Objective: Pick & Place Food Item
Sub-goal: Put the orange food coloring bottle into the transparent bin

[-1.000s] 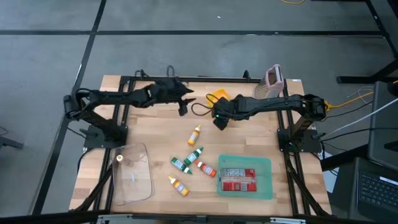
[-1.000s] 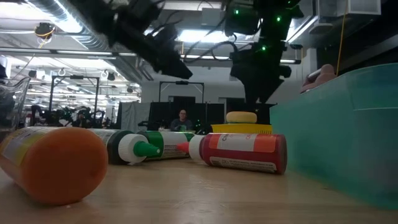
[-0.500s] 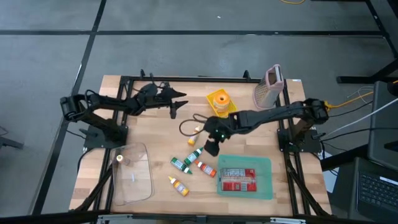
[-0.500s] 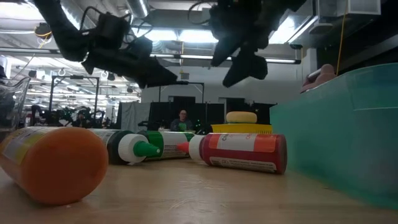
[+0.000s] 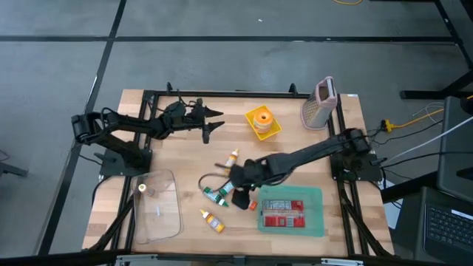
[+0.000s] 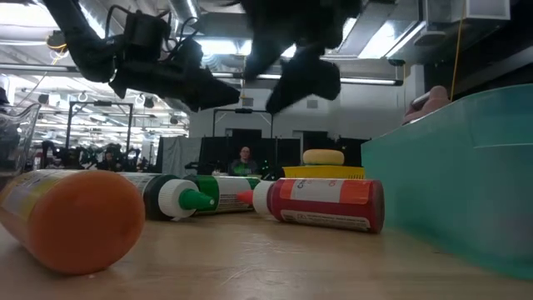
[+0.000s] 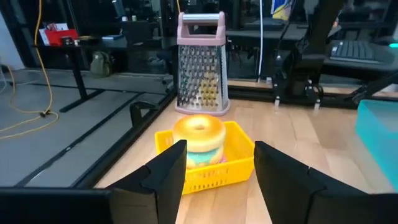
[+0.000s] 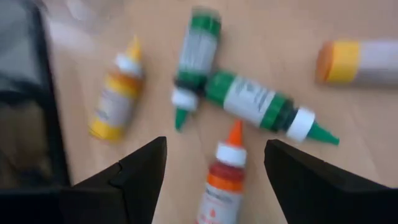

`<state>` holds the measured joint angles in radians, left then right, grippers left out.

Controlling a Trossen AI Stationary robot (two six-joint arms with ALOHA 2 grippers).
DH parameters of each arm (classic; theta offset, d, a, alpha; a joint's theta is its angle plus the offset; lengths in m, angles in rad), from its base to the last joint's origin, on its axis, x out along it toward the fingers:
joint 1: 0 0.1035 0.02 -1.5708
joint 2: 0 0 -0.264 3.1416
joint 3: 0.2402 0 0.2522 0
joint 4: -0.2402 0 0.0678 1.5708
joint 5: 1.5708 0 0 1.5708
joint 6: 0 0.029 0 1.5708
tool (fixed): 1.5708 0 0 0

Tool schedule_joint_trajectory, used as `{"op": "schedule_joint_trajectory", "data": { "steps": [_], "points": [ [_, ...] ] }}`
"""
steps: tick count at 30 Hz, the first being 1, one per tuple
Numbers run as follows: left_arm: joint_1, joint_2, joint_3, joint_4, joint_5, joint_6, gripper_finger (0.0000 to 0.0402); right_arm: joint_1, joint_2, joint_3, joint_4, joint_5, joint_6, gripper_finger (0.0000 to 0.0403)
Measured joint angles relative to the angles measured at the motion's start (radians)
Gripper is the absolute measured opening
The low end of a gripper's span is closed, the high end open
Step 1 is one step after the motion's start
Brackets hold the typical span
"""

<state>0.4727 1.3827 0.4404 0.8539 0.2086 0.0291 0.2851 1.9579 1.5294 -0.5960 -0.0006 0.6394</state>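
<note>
While right gripper hovers, jaws apart, over clustered bottles

— Where's everything sitting?

— Bottles cluster mid-table, the right gripper above them. The bin lies just to their right, a clear tray to their left.

— And farther back?

— The basket holding the donut, the grater to its right, the left gripper to its left.
</note>
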Motion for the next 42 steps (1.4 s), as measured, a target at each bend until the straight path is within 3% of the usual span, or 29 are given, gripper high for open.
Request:
{"op": "schedule_joint_trajectory", "data": {
  "steps": [5, 13, 23, 42],
  "points": [
    [-0.026, -0.011, 0.0, -0.027, 0.027, -0.032, 0.0182, 0.026, 0.202, 0.257, -0.354, -0.015, -0.07, 0.0265],
    [-0.11, -0.014, 0.0, -0.065, 0.018, -0.018, 0.0182, 0.097, 0.349, 0.478, -0.505, -0.034, -0.022, 0.0265],
    [-0.174, -0.014, 0.0, -0.071, -0.008, 0.0, 0.0182, 0.111, 0.348, 0.467, -0.587, 0.011, 0.132, 0.0265],
    [-0.176, -0.014, 0.0, -0.074, -0.013, 0.018, 0.0182, 0.09, 0.348, 0.365, -0.541, 0.036, 0.171, 0.0258]
  ]
}}
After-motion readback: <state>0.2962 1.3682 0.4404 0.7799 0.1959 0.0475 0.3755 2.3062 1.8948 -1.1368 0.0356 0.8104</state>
